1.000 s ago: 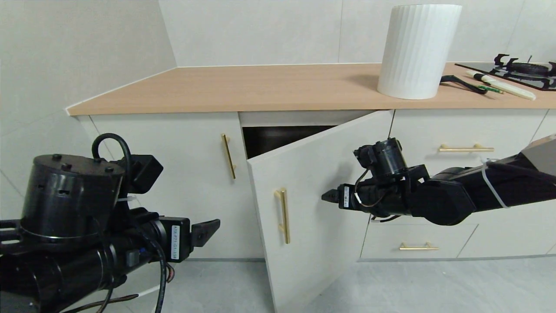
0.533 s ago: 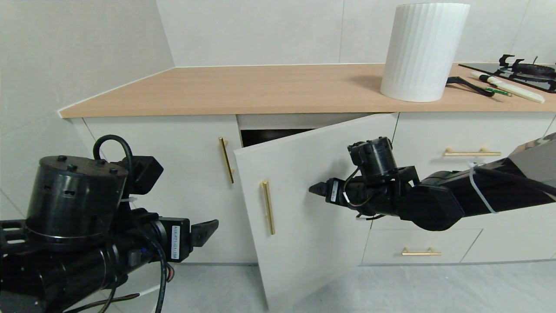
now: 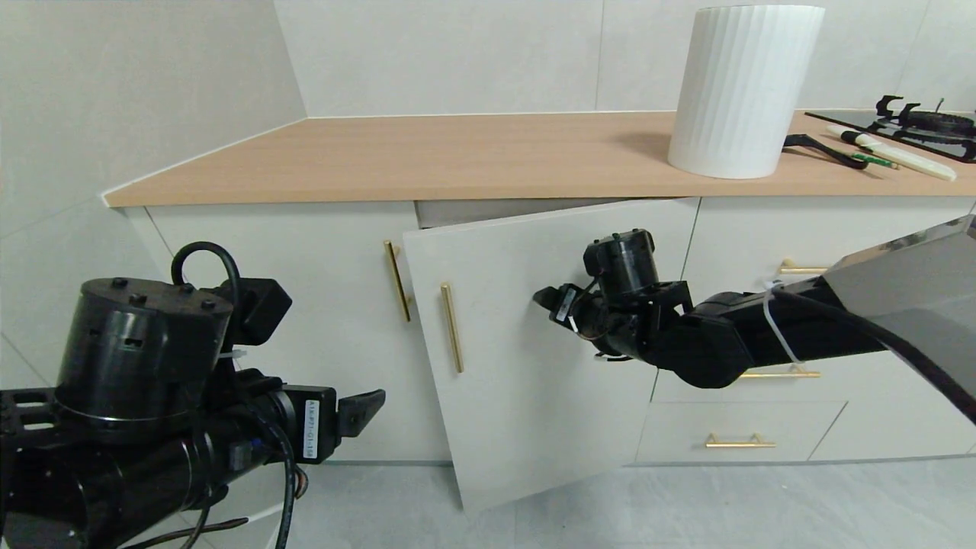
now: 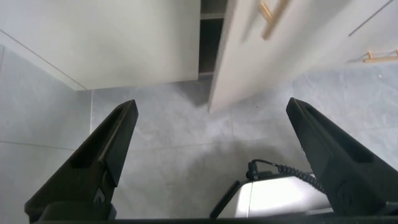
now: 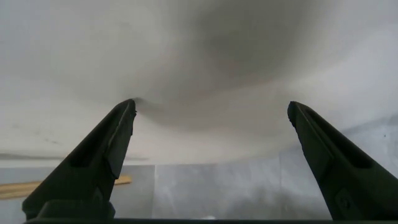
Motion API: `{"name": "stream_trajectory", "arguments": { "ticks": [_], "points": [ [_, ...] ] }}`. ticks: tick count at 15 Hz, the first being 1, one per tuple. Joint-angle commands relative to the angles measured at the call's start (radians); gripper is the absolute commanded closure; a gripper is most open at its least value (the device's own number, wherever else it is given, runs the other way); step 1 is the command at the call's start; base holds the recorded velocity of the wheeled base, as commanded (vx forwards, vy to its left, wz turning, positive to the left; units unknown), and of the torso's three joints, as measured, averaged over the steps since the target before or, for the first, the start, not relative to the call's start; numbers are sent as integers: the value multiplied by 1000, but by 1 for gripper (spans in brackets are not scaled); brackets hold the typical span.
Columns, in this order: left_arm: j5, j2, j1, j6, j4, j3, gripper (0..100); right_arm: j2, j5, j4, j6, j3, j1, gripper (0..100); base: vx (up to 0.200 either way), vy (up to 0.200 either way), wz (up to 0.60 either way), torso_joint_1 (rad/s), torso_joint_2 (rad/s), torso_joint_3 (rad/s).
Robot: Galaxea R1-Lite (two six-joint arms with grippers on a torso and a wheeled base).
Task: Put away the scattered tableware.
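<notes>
Cupboard interior (image 3: 488, 214) mostly hidden behind door (image 3: 534, 366); contents can't tell. Right gripper (image 3: 543, 296) tips vs door: touching or not, unclear. Door surface blurred in right wrist view. Black-handled utensil (image 3: 827, 151): working end hidden behind white ribbed container (image 3: 743, 91). Pale utensil (image 3: 896, 152) & green utensil (image 3: 874, 159) too small to ID. Stove (image 3: 926, 126) cut off at right edge. Upper drawer handle (image 3: 797, 268) part-hidden behind right arm (image 3: 801, 335).

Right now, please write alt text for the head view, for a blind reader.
The right gripper is at the face of a white cabinet door, slightly ajar under a wooden counter. The left gripper sits low to the left; a white ribbed container stands on the counter.
</notes>
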Motion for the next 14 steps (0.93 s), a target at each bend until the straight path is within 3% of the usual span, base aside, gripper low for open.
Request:
{"name": "stream_trajectory", "arguments": {
  "ticks": [1, 10, 14],
  "points": [
    [0, 1, 0, 0, 0, 0, 0, 40, -18, 0, 1, -28, -4, 0, 0, 0, 0, 0, 0, 0],
    [-1, 3, 3, 0, 0, -2, 0, 144, -193, 4, -2, -166, -52, 0, 0, 0, 0, 0, 0, 0],
    [-1, 4, 3, 0, 0, -2, 0, 159, -213, 7, -4, -195, -76, 0, 0, 0, 0, 0, 0, 0]
  ]
}}
